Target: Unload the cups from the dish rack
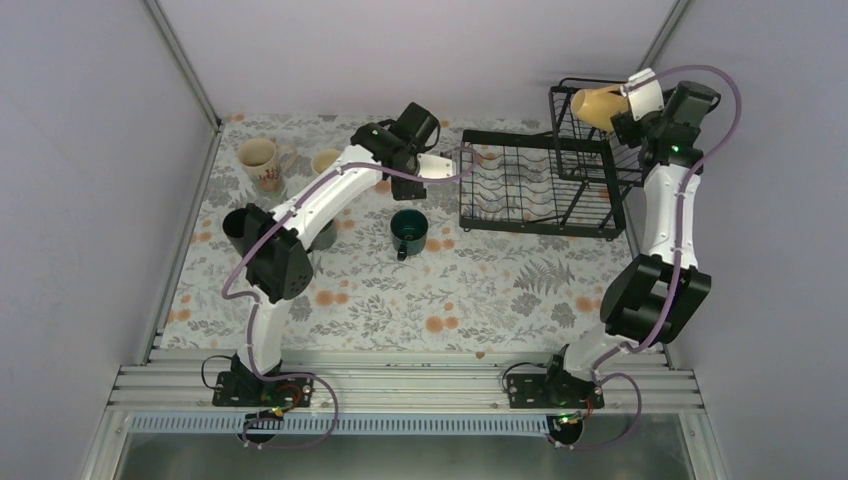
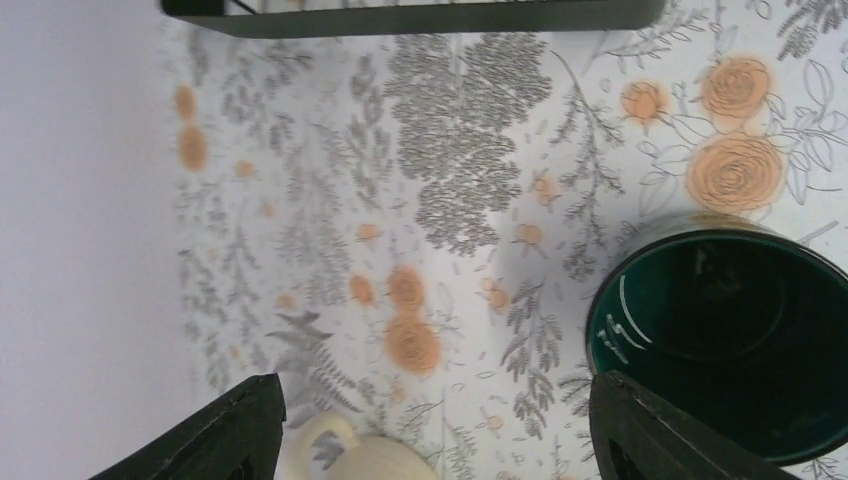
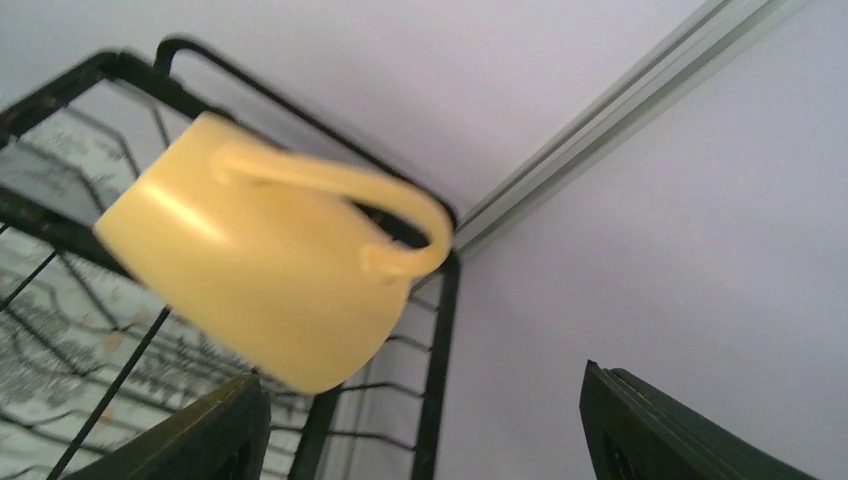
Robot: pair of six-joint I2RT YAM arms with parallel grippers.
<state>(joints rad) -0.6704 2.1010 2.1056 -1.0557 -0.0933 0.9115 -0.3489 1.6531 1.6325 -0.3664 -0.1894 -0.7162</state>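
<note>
The black wire dish rack (image 1: 520,190) stands at the back right. A yellow mug (image 1: 598,107) lies tilted on its side at the top of the raised basket tier. In the right wrist view it (image 3: 260,280) is above and left of the jaws, which stand wide apart with nothing between them. My right gripper (image 1: 622,112) (image 3: 420,380) is open just beside the mug. My left gripper (image 1: 408,187) (image 2: 435,385) is open and empty over the cloth, left of the rack. A dark teal mug (image 1: 409,230) (image 2: 720,340) stands upright beside its right finger. A cream mug (image 2: 370,455) shows at the bottom edge.
On the floral cloth at the left stand a cream printed mug (image 1: 262,162), a plain cream mug (image 1: 325,161) and a black mug (image 1: 238,226). The rack's rim (image 2: 400,15) is just ahead of the left gripper. Walls close in on both sides.
</note>
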